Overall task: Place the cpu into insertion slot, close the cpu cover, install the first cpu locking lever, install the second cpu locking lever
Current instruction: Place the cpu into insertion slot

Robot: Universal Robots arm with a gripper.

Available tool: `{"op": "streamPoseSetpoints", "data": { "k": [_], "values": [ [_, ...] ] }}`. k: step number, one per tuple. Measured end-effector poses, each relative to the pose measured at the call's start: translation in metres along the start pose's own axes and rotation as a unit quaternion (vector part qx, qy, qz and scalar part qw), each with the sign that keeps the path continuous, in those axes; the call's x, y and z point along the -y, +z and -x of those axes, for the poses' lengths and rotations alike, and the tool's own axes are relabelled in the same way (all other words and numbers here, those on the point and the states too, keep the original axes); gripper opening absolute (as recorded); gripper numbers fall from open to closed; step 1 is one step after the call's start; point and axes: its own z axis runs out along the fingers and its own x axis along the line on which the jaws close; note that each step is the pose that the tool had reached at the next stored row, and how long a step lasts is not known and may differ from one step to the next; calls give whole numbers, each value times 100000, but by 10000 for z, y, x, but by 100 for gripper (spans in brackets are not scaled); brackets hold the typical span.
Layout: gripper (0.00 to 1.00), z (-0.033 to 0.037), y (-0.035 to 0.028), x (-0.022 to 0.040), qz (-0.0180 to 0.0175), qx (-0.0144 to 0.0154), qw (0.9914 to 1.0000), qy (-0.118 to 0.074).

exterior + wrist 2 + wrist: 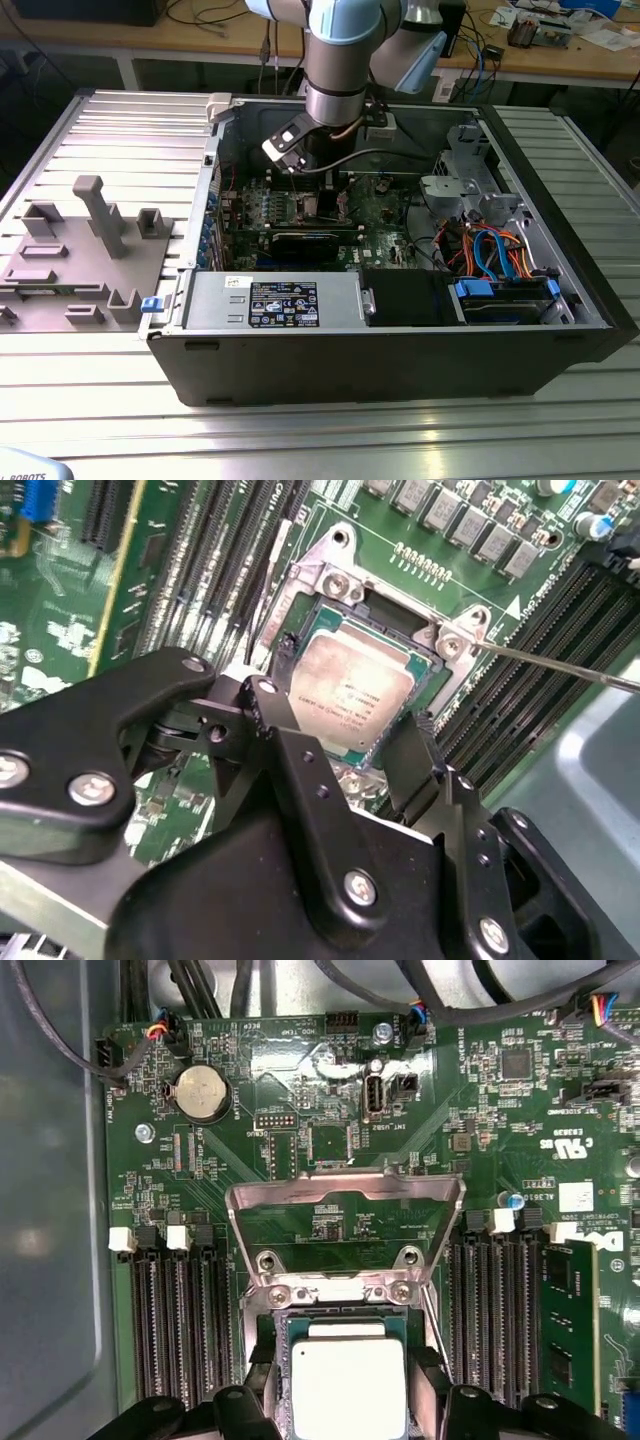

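The cpu [348, 1385], a small square chip with a silver-grey top, lies level in the insertion slot [340, 1293] on the green board. In both wrist views my gripper [348, 1405] straddles it, one black finger [265, 1400] on each of two opposite sides, not yet closed on it. The same cpu [345, 690] shows between the fingers [270, 705] of my gripper [340, 723], inside the slot's metal rim [335, 580]. The cpu cover [345, 1190], a silvery frame plate, stands swung open off the slot. A thin locking lever [560, 665] sticks up free beside the slot. In the exterior view the gripper [318, 195] reaches down into the open computer case.
Rows of black memory slots [180, 1310] flank the socket on both sides, with one module [570, 1320] seated. A coin battery [203, 1093] and cables [200, 985] lie past the open cover. The case wall [350, 345], power supply [270, 300] and drive cage [500, 290] surround the board.
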Motion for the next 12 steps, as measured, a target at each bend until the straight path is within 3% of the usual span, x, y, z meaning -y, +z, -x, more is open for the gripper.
{"op": "streamPoseSetpoints", "data": {
  "k": [2,12],
  "values": [
    [62,-1,-21,0,8,160,100000,5],
    [62,-31,-14,-1,-7,178,100000,-4]
  ]
}}
